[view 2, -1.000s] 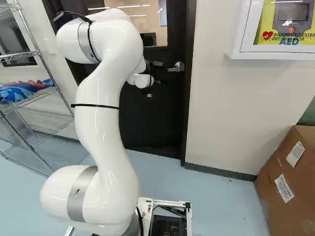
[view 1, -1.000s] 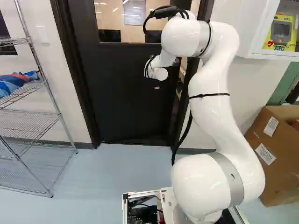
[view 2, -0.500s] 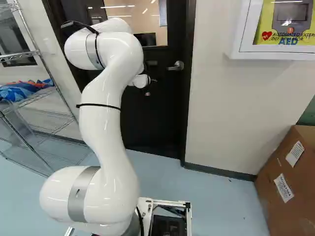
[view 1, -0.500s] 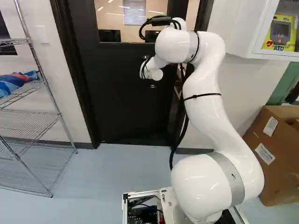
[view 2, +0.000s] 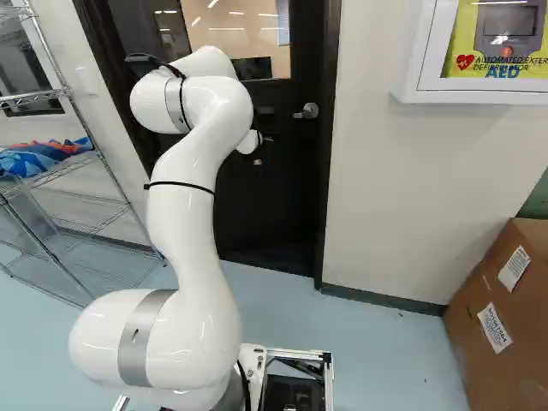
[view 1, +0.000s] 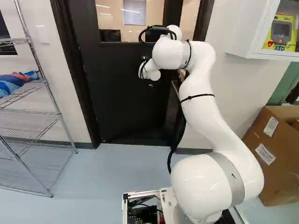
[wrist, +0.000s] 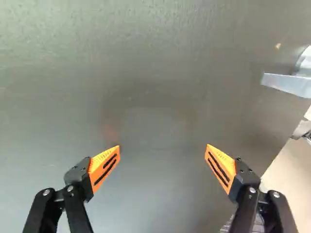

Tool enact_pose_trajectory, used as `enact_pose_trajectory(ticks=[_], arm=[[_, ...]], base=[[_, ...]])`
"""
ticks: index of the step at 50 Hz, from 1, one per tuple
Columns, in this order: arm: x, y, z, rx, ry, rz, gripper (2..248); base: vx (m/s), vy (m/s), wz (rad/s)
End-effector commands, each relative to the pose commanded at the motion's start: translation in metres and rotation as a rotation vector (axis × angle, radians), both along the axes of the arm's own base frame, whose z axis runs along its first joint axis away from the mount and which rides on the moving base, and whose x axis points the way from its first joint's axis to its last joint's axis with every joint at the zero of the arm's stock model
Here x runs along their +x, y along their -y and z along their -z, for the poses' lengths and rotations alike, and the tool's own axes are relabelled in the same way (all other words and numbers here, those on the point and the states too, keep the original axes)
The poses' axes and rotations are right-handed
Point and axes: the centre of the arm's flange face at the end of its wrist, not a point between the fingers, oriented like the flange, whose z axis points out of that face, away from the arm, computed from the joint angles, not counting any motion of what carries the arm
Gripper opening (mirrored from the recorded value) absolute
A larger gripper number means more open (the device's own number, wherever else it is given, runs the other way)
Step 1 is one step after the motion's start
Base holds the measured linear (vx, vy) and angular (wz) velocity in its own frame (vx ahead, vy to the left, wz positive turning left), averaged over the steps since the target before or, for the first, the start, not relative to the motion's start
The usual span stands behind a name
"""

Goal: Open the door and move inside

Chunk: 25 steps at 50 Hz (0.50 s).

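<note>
Ok, gripper [wrist: 163, 150] spread wide, empty, left of the handle [wrist: 286, 85] in right base view, facing the door [wrist: 160, 63]. Door looks ajar, free edge just past handle; next push likely goes on panel beside handle, not on lever.

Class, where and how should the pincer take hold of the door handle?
Probably grip the door handle near its free end, the pincer coming straight at the door, one finger above and one below: its slim lever lies roughly level in the right base view, jutting sideways from a round mount.
</note>
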Motion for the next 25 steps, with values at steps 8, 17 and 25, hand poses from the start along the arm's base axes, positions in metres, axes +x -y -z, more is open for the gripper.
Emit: enact_pose_trajectory(ticks=[8,17,25], arm=[[-0.014,0.005,-0.004,-0.001,-0.016,0.005,247],[-0.031,0.01,-0.008,-0.002,-0.034,0.01,247],[-0.046,0.013,-0.011,-0.003,-0.049,0.014,247]], base=[[0.0,0.0,0.0],[0.0,0.0,0.0],[0.0,0.0,0.0]])
